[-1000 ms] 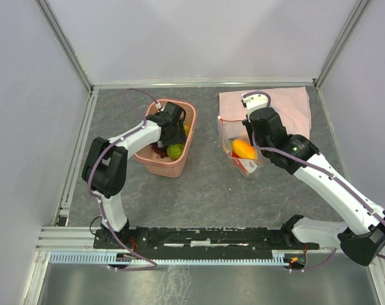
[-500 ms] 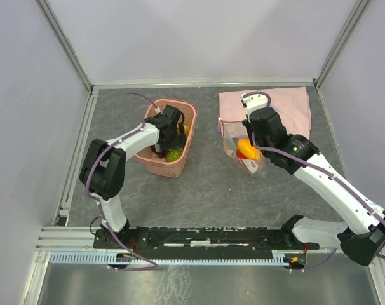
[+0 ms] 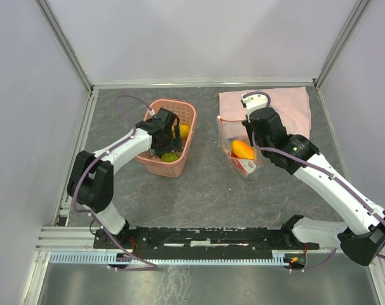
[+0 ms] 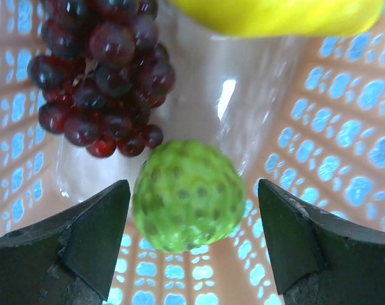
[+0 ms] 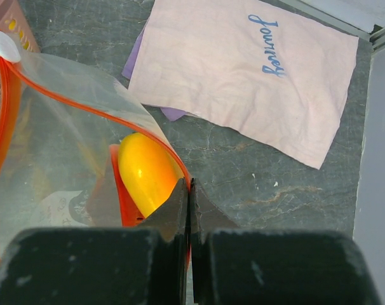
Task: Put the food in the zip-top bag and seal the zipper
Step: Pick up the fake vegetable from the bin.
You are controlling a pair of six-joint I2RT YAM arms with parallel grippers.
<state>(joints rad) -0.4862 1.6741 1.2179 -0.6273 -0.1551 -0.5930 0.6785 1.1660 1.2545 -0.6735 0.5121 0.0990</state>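
Observation:
My left gripper point(image 3: 167, 141) is down inside the pink basket point(image 3: 180, 168) and is open. Its fingers stand on either side of the bumpy green fruit point(image 4: 187, 196) with a gap on each side. Dark purple grapes point(image 4: 100, 70) and a yellow fruit point(image 4: 275, 16) lie beyond it. My right gripper point(image 5: 189, 185) is shut on the red-orange zipper strip point(image 5: 84, 105) of the clear zip-top bag point(image 5: 59, 133) and holds its mouth up. A yellow-orange mango point(image 5: 145, 171) and a red piece point(image 5: 116, 190) sit inside the bag. The bag also shows in the top view point(image 3: 228, 136).
A pink cloth point(image 3: 288, 105) with blue writing lies flat behind the bag, with a purple edge under it point(image 5: 173, 114). The basket's perforated walls point(image 4: 345, 114) close in round my left fingers. Enclosure walls border the grey table on three sides.
My left arm has swung its elbow out to the left, and the gripper has shifted a little lower in the basket over the green fruit. The right arm holds the bag as before.

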